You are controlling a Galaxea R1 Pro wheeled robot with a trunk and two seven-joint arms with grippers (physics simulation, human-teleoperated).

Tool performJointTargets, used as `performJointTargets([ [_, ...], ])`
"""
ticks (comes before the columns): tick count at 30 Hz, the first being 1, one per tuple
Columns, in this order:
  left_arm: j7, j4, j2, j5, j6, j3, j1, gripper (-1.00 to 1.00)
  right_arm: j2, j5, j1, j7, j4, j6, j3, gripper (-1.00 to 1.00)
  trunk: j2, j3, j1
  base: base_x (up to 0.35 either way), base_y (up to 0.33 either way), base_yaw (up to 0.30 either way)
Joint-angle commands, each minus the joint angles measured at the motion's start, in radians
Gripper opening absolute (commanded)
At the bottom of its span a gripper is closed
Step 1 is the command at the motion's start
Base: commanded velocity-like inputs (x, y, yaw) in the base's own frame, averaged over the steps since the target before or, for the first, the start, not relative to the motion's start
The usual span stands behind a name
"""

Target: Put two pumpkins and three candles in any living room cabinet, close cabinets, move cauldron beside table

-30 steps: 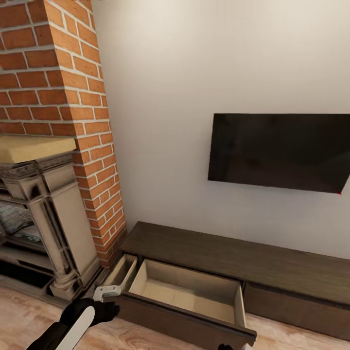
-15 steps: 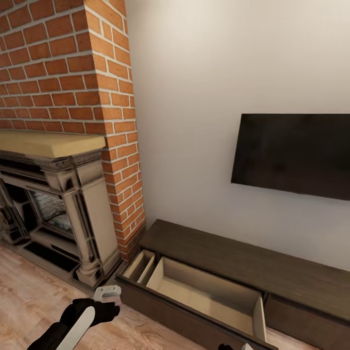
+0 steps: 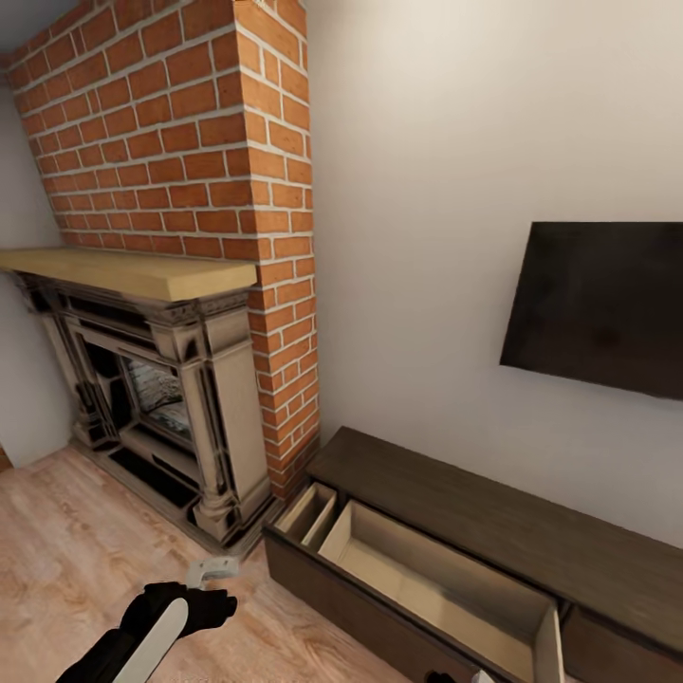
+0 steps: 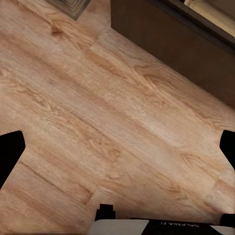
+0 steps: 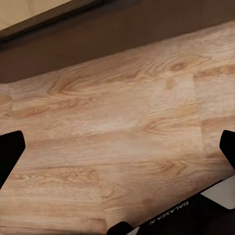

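Your left gripper [image 4: 117, 147] hangs empty over bare floor [image 4: 98, 112], fingers wide apart; the right gripper [image 5: 117, 147] is the same, open on nothing. At lower right of the head view the cabinet [image 3: 493, 517] stands with a drawer [image 3: 436, 588] pulled out — pale inside, nothing in it. You're between pickups, I judge: next, go find a pumpkin or candle — none is in sight.

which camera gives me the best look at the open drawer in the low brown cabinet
The head view: it looks down into the open drawer, showing its pale beige inside with nothing in it, set in the long cabinet. The left wrist view catches a dark front and a beige strip; the right wrist view a similar edge beyond the wood floor.
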Motion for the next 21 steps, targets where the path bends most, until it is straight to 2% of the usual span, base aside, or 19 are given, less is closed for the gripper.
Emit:
performJointTargets([
  [1, 0.01, 0.0, -0.001, 0.01, 0.001, -0.003, -0.001, 1.0, 0.0, -0.005, 0.0, -0.008, -0.003, 0.005, 0.004, 1.0, -0.001, -0.002, 0.0, 0.0, 0.0, 0.292],
  [17, 0.01, 0.001, -0.004, 0.01, 0.0, -0.003, -0.001, 1.0, 0.0, -0.004, 0.0, -0.008, -0.003, 0.005, 0.005, 1.0, -0.001, -0.002, 0.0, 0.0, 0.0, 0.292],
  [21, 0.01, 0.001, -0.004, 0.011, 0.0, -0.003, -0.001, 1.0, 0.0, -0.005, 0.0, -0.009, -0.003, 0.005, 0.02, 1.0, -0.001, -0.002, 0.0, 0.0, 0.0, 0.292],
])
